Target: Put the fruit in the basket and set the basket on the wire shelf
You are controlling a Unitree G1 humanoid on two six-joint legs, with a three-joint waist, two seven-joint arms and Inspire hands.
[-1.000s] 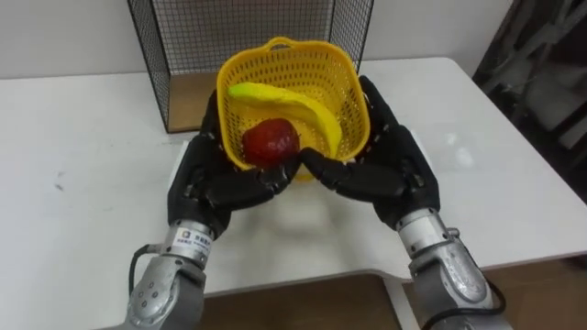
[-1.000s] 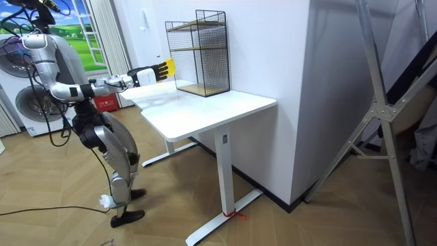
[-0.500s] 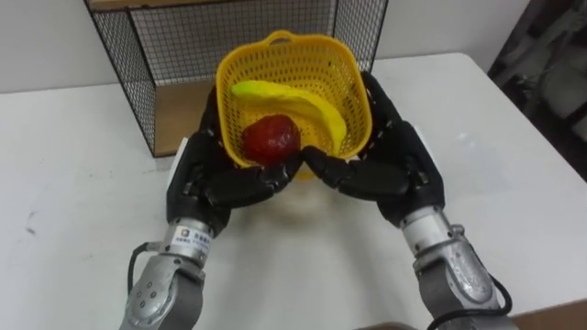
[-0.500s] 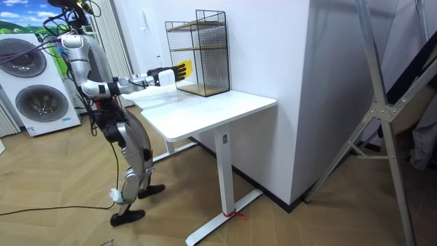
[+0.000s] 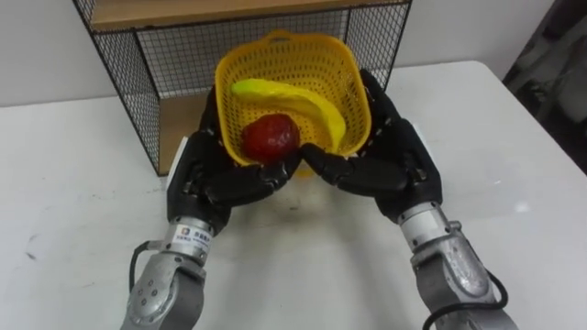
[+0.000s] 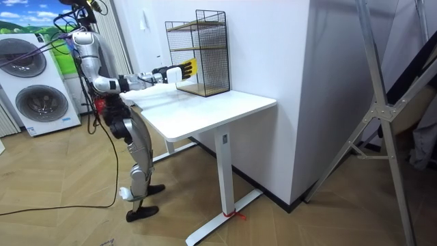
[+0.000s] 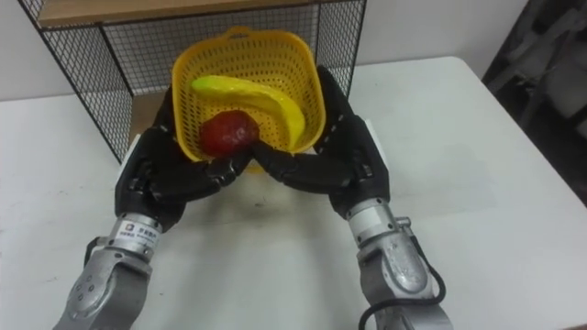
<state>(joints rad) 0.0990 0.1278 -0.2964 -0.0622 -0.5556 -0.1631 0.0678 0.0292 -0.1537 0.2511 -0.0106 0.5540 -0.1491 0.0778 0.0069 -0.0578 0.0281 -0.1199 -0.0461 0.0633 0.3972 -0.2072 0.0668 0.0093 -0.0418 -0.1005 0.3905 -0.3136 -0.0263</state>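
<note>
Found the yellow basket [image 5: 292, 87] held above the desk [image 5: 73, 211], cradled from below and from both sides by the left hand [image 5: 215, 179] and the right hand [image 5: 385, 160]. Noted the fingers [image 5: 381, 110] of both curled up round the basket walls, thumbs meeting under its near edge; recorded as grasping the basket. Confirmed both fruits inside: a banana [image 5: 293, 99] lying across, a red fruit [image 5: 271, 136] against the near wall. Judged the loading step complete.

Compared against a second ago: found grasp and load unchanged. Found the wire shelf [image 5: 138, 82] closer in the eye views, its wooden middle board [image 5: 229, 9] now in sight above the basket and the basket's far rim at the mouth of the lower bay. Attributed this to the robot's own advance: in the room view, saw it stepped up from short of the desk to the desk's end, arms stretched toward the shelf, washing machines [image 6: 37, 102] behind.

Judged placement near but not done: not yet inside the shelf, not yet resting on any board. Unable to tell the intended level. Advised watching clearance between the basket's rim and the middle board.
</note>
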